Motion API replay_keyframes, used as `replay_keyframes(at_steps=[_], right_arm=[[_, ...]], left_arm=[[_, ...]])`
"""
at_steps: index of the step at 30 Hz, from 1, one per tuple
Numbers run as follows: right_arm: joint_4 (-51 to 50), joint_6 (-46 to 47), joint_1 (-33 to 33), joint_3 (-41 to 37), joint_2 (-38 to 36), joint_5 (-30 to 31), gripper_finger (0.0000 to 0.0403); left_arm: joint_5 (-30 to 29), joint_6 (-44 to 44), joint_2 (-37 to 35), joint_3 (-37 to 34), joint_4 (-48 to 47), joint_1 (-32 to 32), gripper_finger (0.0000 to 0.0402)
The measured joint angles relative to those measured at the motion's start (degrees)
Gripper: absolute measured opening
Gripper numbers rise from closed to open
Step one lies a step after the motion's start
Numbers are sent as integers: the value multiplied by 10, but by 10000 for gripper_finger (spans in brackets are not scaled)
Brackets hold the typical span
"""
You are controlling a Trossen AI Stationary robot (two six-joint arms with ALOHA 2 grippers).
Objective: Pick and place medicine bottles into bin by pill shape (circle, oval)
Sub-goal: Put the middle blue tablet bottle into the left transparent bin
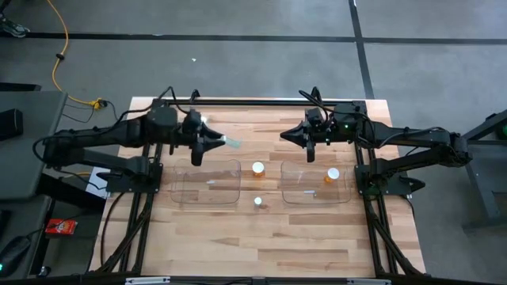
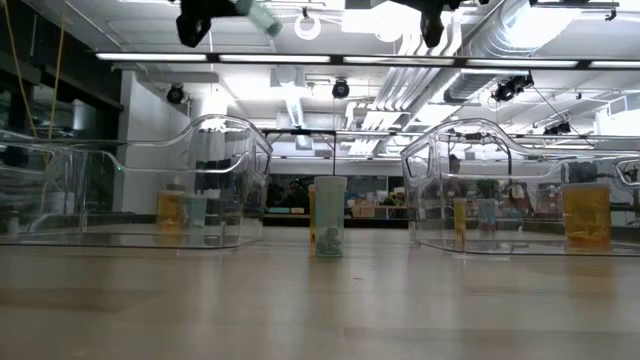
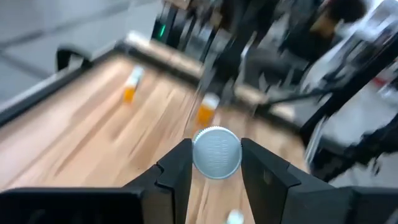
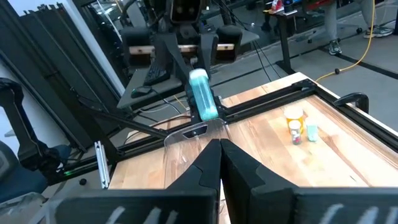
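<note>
Inspector: State the item in hand and its position.

Assessor: A pale teal bottle (image 1: 234,142) is clamped between the fingers of the left gripper (image 1: 225,142); it is held level and raised clear of the table, upper centre-left of the high view, just above the far edge of the left bin (image 1: 235,164); the right wrist view shows it end-on to the arm, upper centre of the frame.

Inspector: The other arm?

Assessor: The right gripper (image 1: 285,136) waits upper centre-right of the high view, jaws together and holding nothing; it hangs beyond the far edge of the right bin (image 1: 346,196).

Inspector: What is sorted so far?

Assessor: The high view shows no bottles in the left bin, only a small item, and one bottle in the right bin, an amber bottle (image 1: 333,175) at centre-right of the high view, with a small item beside it.

Inspector: What is outstanding?

Assessor: Two bottles stand on bare wood between the bins; an orange bottle (image 1: 258,169) at centre and a clear bottle (image 1: 258,202) below it; the held one is not yet dropped; I judge the task not yet halfway, three placements left.
</note>
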Motion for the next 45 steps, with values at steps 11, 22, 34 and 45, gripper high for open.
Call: replay_keyframes(at_steps=[11,22,34,45], right_arm=[[-11,0,0,0,0,8,0],[-30,-11,0,0,0,12,0],[-30,-22,-15,0,0,12,0],[-31,-21,-28,0,0,12,0]], left_arm=[[-36,-59,103,106,-392,-52,111],[-170,-501,150,42,-439,-194,111],[-228,-712,273,-7,-442,-252,111],[-257,-756,327,-7,-414,-244,111]])
